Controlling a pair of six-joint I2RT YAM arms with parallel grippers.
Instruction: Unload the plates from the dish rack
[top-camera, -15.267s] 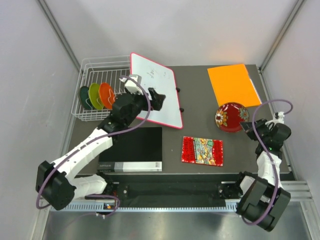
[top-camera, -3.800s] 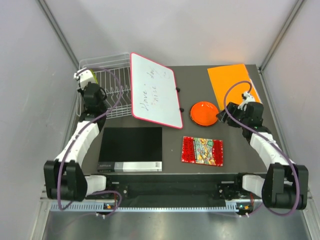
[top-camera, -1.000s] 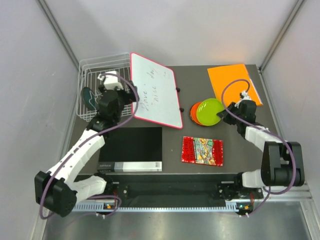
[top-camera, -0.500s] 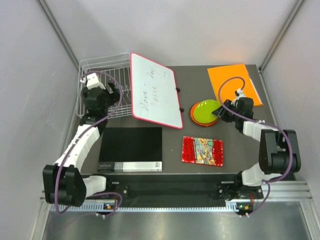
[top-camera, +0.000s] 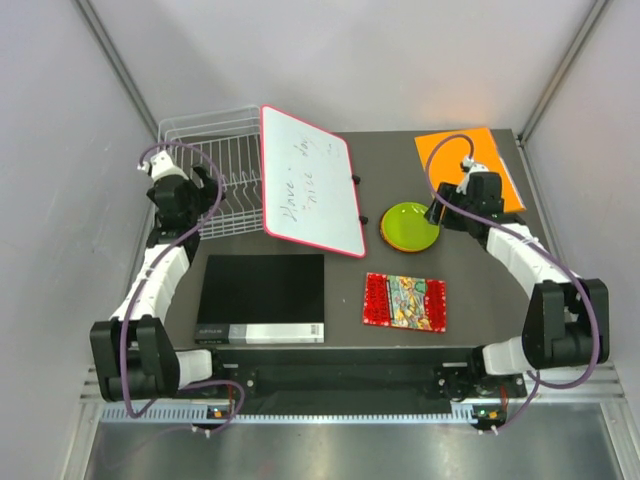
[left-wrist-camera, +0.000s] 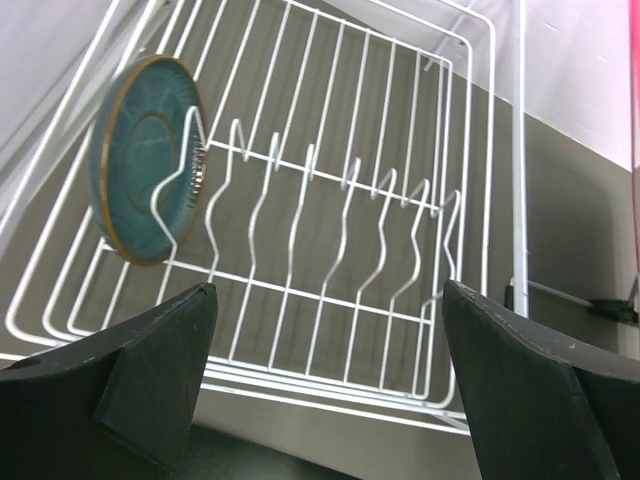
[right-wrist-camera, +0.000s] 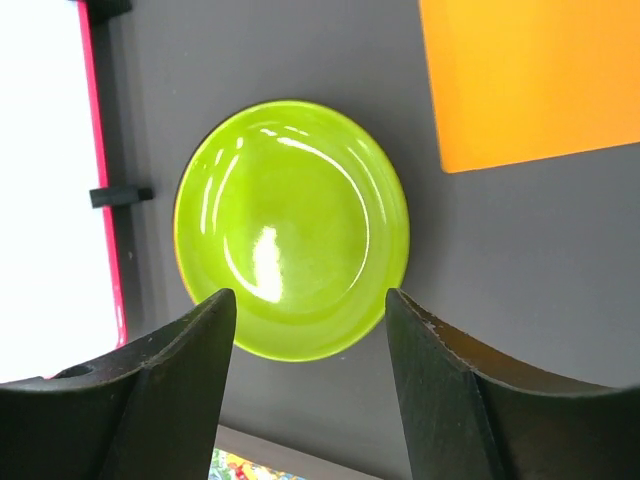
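The left gripper (left-wrist-camera: 320, 400) had its jaws spread wide with nothing between them. Its wrist camera looked down between the two dark fingers into the dish rack (left-wrist-camera: 519, 150), a white wire basket at the far left corner of the table (top-camera: 480, 300). One plate was in the rack: the dark teal plate (left-wrist-camera: 147, 158) with a yellowish rim, standing on edge against the prongs at the left end of the row in that view. The other slots along the row held nothing.

The right gripper (right-wrist-camera: 308, 320) was also spread apart and gripped nothing. Its fingers sat on either side of the lime green plate (right-wrist-camera: 292, 228) as seen from the wrist, and they were above it, not touching it. The green plate lay flat, face up, on the right half of the table, with a thin orange edge (top-camera: 384, 224) of something round showing beneath it on the left side in the overhead view.

Just beyond that plate lay a flat orange sheet (right-wrist-camera: 530, 80). To its left a pink-edged whiteboard (top-camera: 312, 180) with handwriting stood between the plate and the rack. Nearer the arms lay a red patterned mat (top-camera: 405, 301) and a black book (top-camera: 262, 298).
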